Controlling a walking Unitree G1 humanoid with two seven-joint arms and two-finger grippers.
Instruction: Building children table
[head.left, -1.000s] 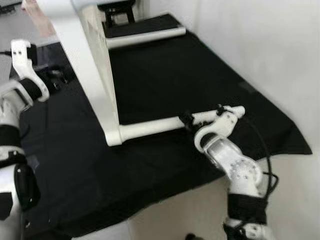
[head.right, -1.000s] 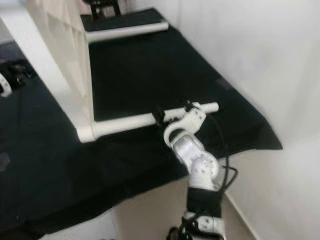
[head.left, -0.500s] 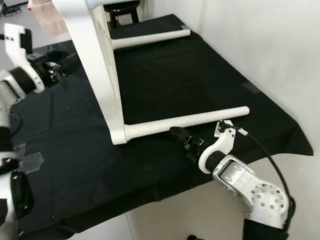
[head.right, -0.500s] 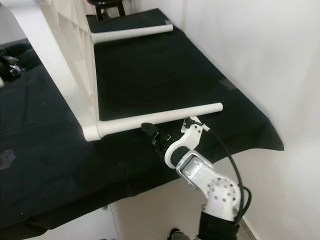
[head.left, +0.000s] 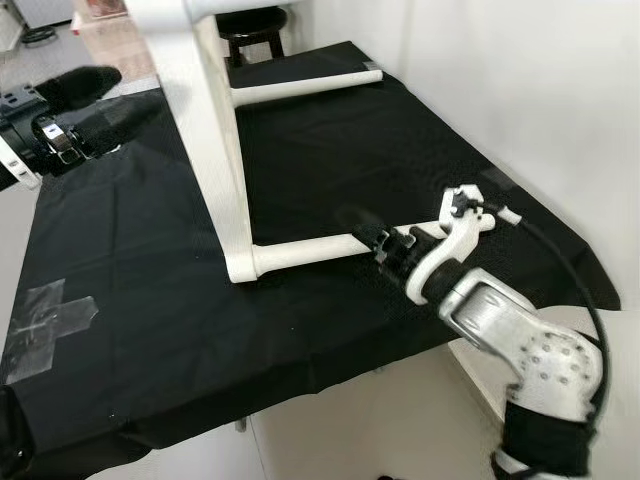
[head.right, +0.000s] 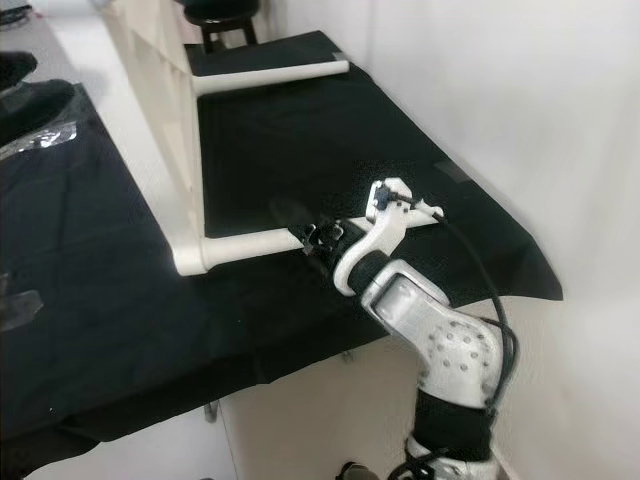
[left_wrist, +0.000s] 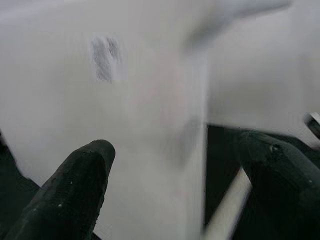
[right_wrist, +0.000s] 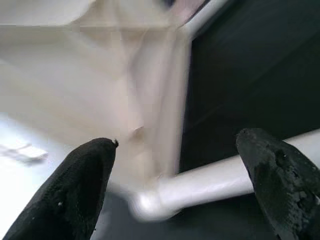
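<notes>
Above table leg (head.left: 300, 252): right gripper (right_wrist: 175, 190) fingers apart.

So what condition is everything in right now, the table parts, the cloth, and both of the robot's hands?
Table frame: standing on its side on the cloth, at least three legs attached.
Near leg: lying flat along the cloth.
Far leg: lying flat as well.
Black cloth: spread out, hanging over the edge.
Tape: stuck in a cross on the cloth.
Right gripper: fingers open at the near leg.
Left gripper: fingers open, facing the frame.
</notes>
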